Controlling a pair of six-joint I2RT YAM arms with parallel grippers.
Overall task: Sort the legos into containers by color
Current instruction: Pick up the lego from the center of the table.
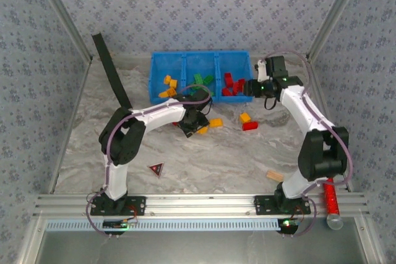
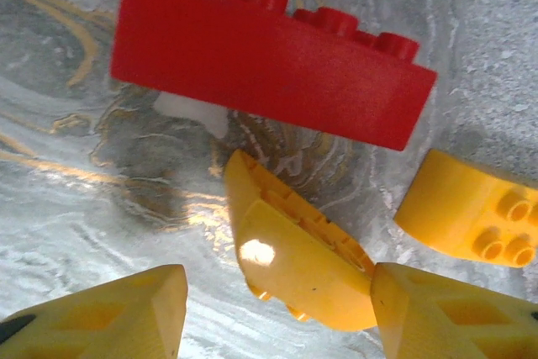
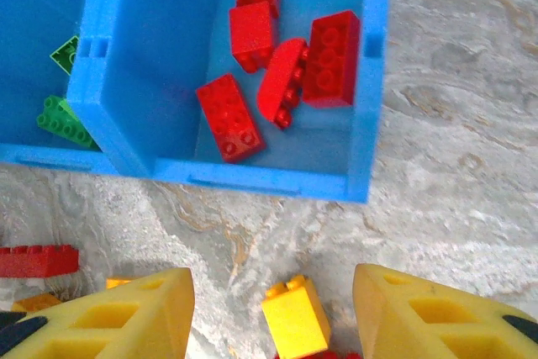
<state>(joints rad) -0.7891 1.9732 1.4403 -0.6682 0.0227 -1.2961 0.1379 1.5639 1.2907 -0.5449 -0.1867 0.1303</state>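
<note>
Jaws both apart: L round curved yellow lego (image 2: 294, 266), R over boxy yellow lego (image 3: 294, 319) by blue bin (image 3: 252, 178).

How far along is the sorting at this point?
Done: bricks already lie by colour in the blue bin, yellow, green, red compartments. In hand: the left gripper straddles a curved yellow brick on the table. Left: a long red brick, other yellow ones outside.

yellow brick (image 2: 475, 212) cut off right, red brick (image 3: 35, 260) cut off left, 2 green bricks (image 3: 60, 117) partly behind divider (image 3: 105, 98)
</note>
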